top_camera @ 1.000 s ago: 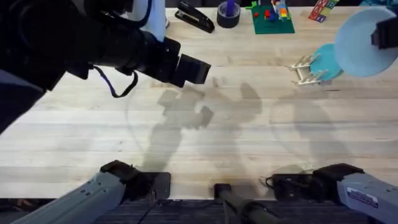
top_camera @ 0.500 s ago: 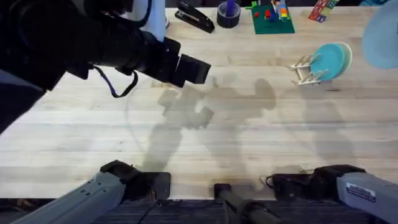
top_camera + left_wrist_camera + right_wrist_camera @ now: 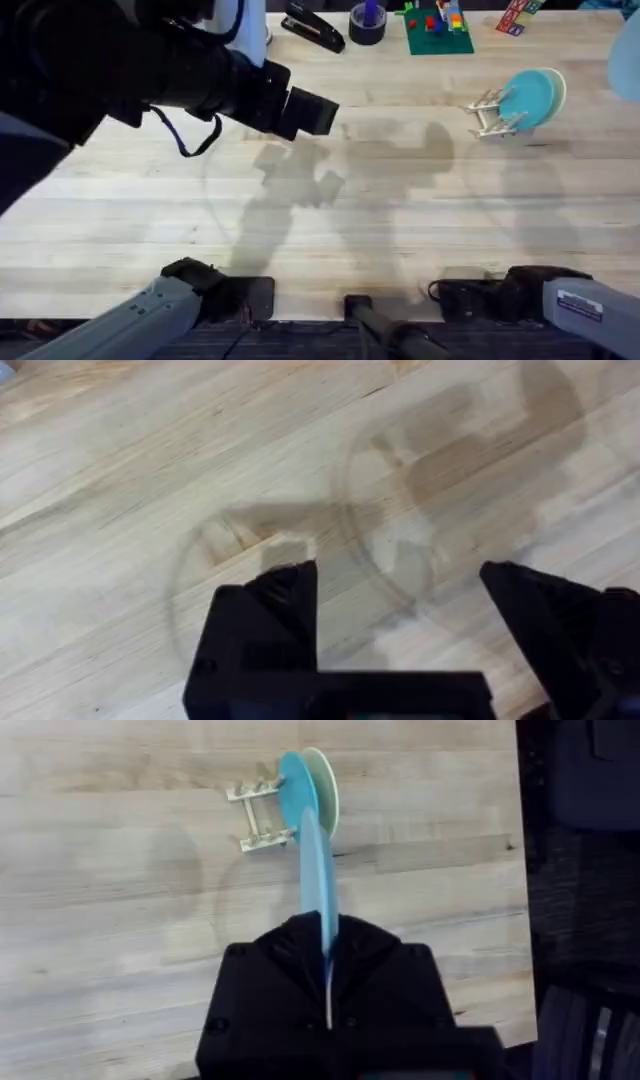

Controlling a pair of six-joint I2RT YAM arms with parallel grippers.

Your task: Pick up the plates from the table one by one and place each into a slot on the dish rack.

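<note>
The table (image 3: 400,230) is bare across its middle, so the approach to the dish rack (image 3: 487,112) is unobstructed. The left arm hangs large under the overhead camera; the left gripper (image 3: 400,595) has its fingers apart over bare wood and holds nothing. Keep it there, well apart from the rack.

The right gripper (image 3: 325,955) is clamped on the light blue plate (image 3: 318,880), held on edge above the rack. A teal plate (image 3: 527,97) and a cream plate (image 3: 327,785) already stand in the rack. Align the held plate parallel to them, over a free slot, then lower squarely.

The green block board (image 3: 437,27), stapler (image 3: 313,27) and dark round cup line the far edge, clear of the path.
</note>
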